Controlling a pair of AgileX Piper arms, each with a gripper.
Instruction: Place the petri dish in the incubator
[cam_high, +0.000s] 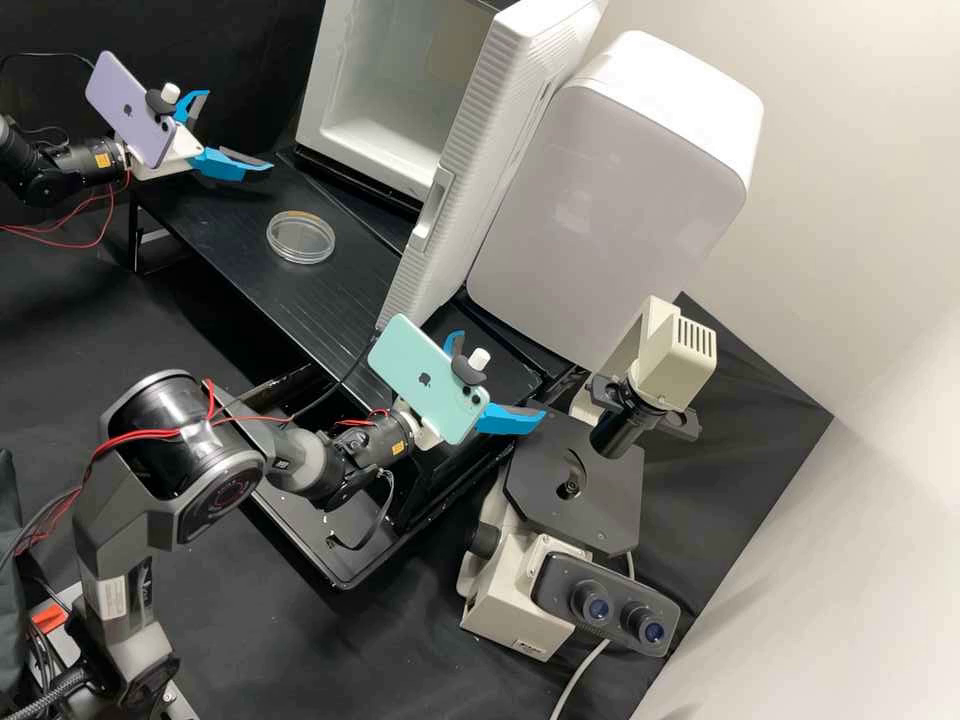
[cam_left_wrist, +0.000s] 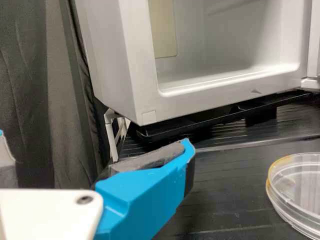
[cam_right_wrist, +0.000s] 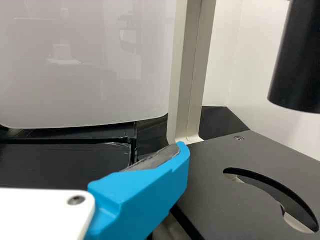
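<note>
The clear round petri dish lies flat on the black raised shelf, in front of the white incubator, whose door stands swung open. My left gripper hovers open over the shelf's far left end, a short way from the dish, with nothing between its fingers. In the left wrist view one blue finger points toward the incubator's cavity, and the dish lies off to one side. My right gripper is open and holds nothing, near the door's lower edge and beside the microscope stage.
A white microscope with a black stage stands at the front right, its stage close under my right finger. A second white unit sits behind the open door. Black cloth covers the bench.
</note>
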